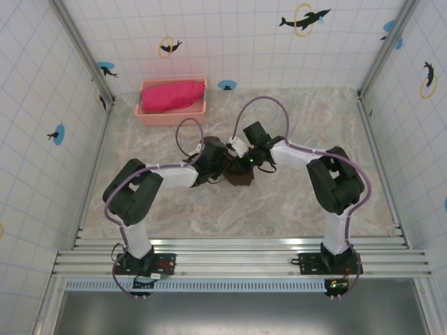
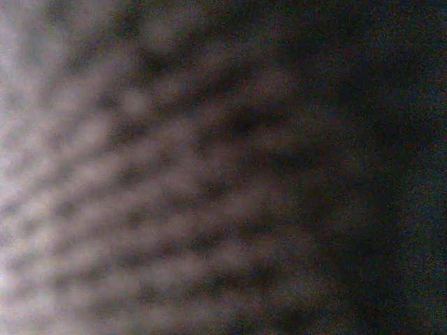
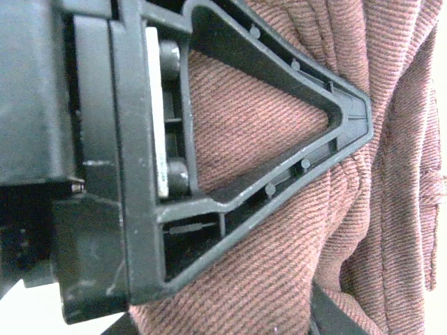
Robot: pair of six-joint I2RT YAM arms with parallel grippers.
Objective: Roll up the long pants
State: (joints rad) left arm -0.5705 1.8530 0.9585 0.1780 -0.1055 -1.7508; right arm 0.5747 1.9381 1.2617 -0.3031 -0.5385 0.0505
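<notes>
Overhead: long pants bunched small on surface, pink cloth in tray. Right wrist: right claw gripping their ribbed weave. Left claw: cannot tell, blurred.

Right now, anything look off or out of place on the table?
Nothing spilled or damaged. The long pants are a bunched lump at mid-table, not laid flat. The pink cloth sits in its tray, back left.

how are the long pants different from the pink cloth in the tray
The long pants are dark brown; the pink cloth is bright pink-red. The long pants sit bunched mid-table between the arms; the pink cloth lies in a tray at the far left, untouched. Both are soft fabric.
</notes>
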